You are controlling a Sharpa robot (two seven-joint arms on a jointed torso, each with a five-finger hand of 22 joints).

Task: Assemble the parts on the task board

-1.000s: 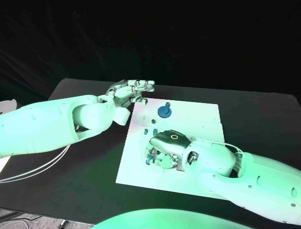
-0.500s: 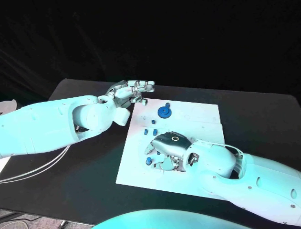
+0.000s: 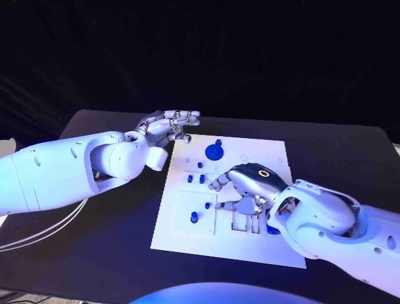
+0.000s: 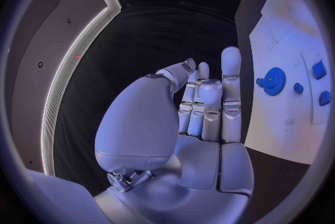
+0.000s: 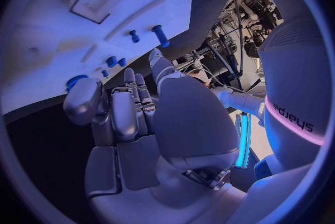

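Note:
The white task board [image 3: 186, 234] lies in the middle of the table. A blue gear [image 3: 214, 151] stands near its far edge, and small blue pegs [image 3: 194, 180] stand below it. Another peg [image 3: 194, 217] stands lower left, with a small one [image 3: 208, 205] close by. My right hand [image 3: 248, 185] hovers over the board's middle, fingers pointing left toward the pegs, holding nothing. The right wrist view shows that hand [image 5: 136, 109] with some fingers bent, the board [image 5: 63, 23] and pegs [image 5: 159, 34] beyond it. My left hand [image 3: 170, 124] is raised off the board's far left corner, fingers extended and empty. The gear [image 4: 273, 79] appears in the left wrist view.
The black table [image 3: 90, 240] surrounds the board, with bare room on both sides. A white cable [image 3: 44, 228] runs under my left arm at the table's left edge. Recessed slots [image 3: 245, 223] lie in the board near my right hand.
My right hand has lifted off the lower-left pegs and moved right and away, uncovering the peg standing there. The left hand has barely moved.

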